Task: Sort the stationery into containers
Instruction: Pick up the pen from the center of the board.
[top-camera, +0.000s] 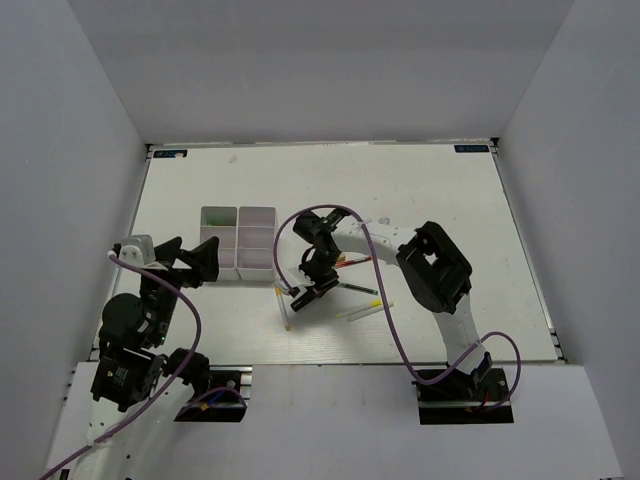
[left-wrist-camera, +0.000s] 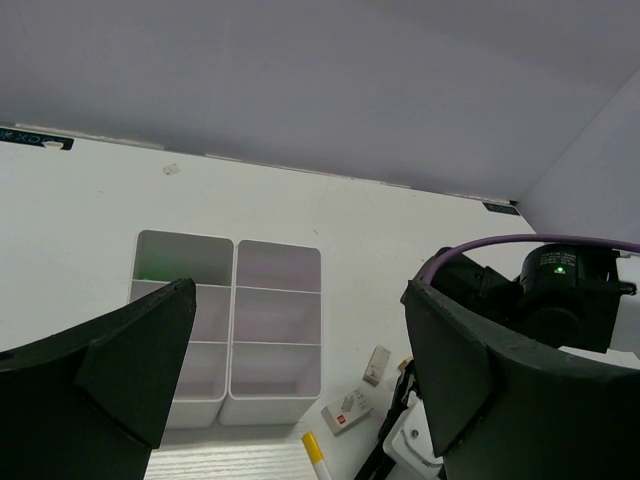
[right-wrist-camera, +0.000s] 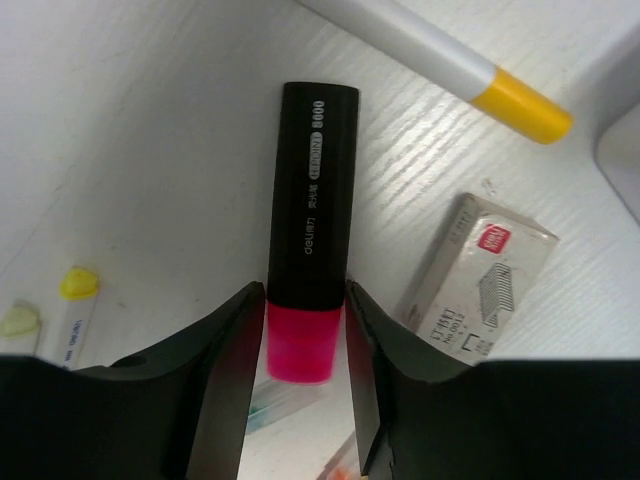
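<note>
Right wrist view puts the right gripper (right-wrist-camera: 303, 295) low over the worktop (right-wrist-camera: 150, 130), its two fingers (right-wrist-camera: 230, 350) flanking the pink end of a black highlighter (right-wrist-camera: 312, 190) that lies flat. They sit tight against both sides, yet we cannot tell whether they pinch it or merely stand beside it. Just right of the highlighter we see a small staple box (right-wrist-camera: 480, 280), and beyond that a white pen (right-wrist-camera: 420, 48) with a yellow end, both flat on the worktop. From above, more pens (top-camera: 358, 290) lie scattered just right of this gripper, and the divided tray (top-camera: 255, 270) stands near on its left, apart from it. At the tray's left side hangs the left gripper (left-wrist-camera: 298, 290), jaws spread wide with nothing between them
</note>
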